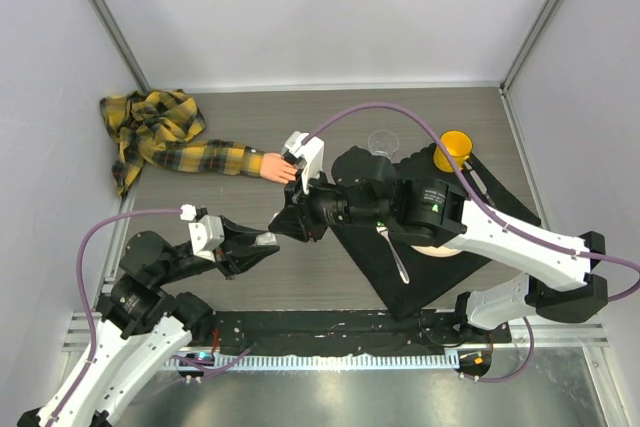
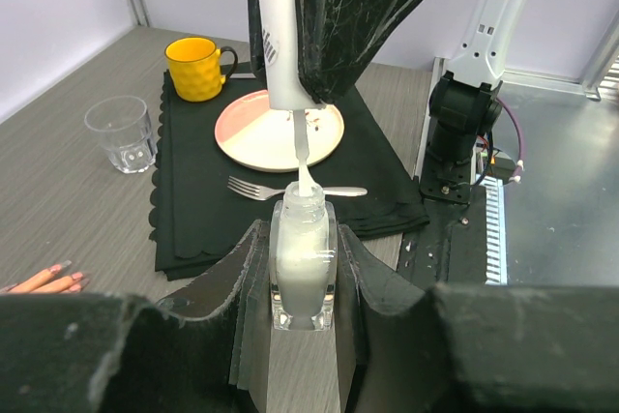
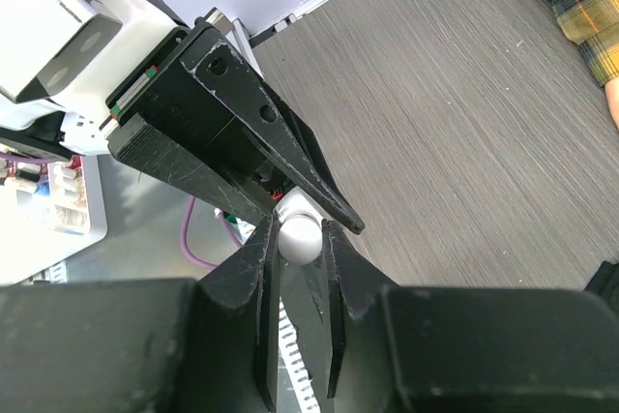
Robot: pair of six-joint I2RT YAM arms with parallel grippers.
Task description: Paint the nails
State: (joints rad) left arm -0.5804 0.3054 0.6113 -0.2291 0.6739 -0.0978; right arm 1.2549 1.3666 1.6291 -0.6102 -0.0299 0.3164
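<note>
The nails [image 2: 64, 267] tip the fingers of a peach-pink mannequin hand [image 1: 277, 167]. The hand lies flat on the grey wood-grain tabletop [image 1: 220, 277], sticking out of a yellow-black plaid sleeve [image 1: 200, 157] with its fingers pointing toward a black cloth mat [image 1: 440, 277].

Nearer the arms and apart from the hand, the left claw [image 2: 303, 239] is narrowed onto a small clear glass bottle of milky polish [image 2: 303, 273]. It holds the bottle upright, one finger pressing each side. The right claw [image 3: 298, 229] is closed tight on a tall white cap [image 2: 280, 45] directly above the bottle. The cap's thin brush stem [image 2: 301, 147] reaches down to the bottle's open neck.

On the mat lie a pink-and-cream plate [image 2: 253, 137] and a metal fork [image 2: 290, 190]. A yellow dimpled mug [image 2: 195, 69] sits at its far edge, and a clear glass tumbler [image 2: 121, 132] stands just beside it.
</note>
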